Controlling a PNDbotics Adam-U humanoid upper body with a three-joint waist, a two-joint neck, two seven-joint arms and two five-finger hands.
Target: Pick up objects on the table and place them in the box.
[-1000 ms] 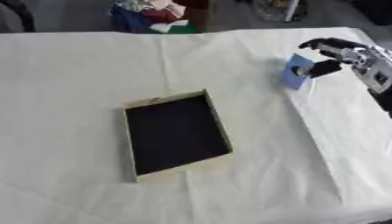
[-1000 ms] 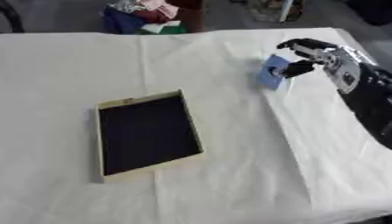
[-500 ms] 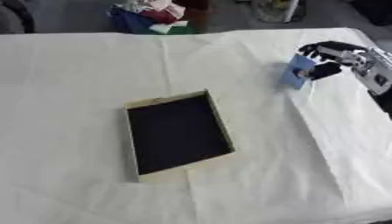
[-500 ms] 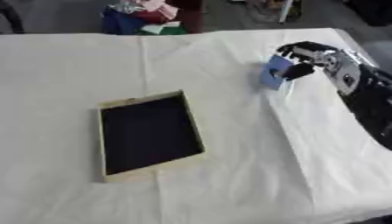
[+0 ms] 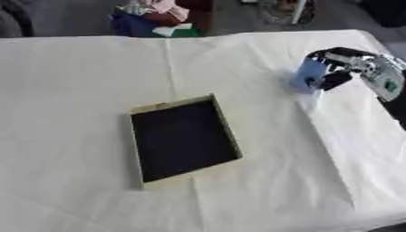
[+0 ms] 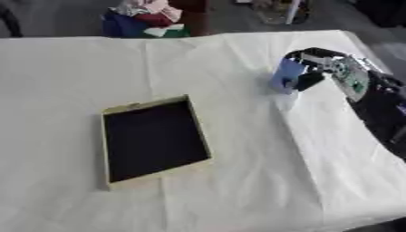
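A shallow box [image 5: 183,138] with a cream rim and a dark inside lies near the middle of the white-covered table [image 5: 95,81]; nothing shows inside it. To the right, a small blue object [image 5: 307,75] stands on the cloth, upright and slightly tilted. My right hand [image 5: 339,69] reaches in from the right edge, its fingers curled round the blue object from above and from the right side. The blue object sits well to the right of the box and farther back. My left hand shows in neither view.
Beyond the table's far edge lies a heap of coloured cloth and bags [image 5: 155,16]. A pale stand [image 5: 295,11] rises behind the far right corner. The cloth has a fold line running from the blue object toward the near edge.
My right hand has closed a little more round the blue object, which stays in about the same spot. The box has not moved.
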